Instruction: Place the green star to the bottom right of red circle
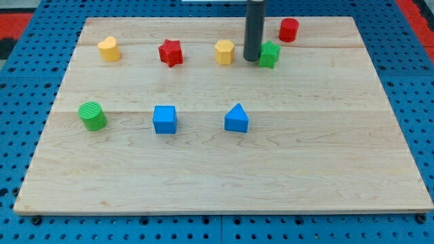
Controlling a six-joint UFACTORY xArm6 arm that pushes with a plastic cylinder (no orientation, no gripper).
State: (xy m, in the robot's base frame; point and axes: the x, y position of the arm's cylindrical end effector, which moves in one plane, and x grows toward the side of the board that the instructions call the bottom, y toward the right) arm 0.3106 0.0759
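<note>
- Tip: my tip carries no jaws and holds nothing; it rests just left of the green star, apparently touching.
- The red circle sits up-right of the star.
- Best push, I judge: steadily rightward, keeping below the circle, without nudging the yellow hexagon.

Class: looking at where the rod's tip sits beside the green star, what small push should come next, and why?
Probably a short push toward the view's right: my tip sits against the green star on its left, and the star lies lower-left of the red circle, not lower-right.
</note>
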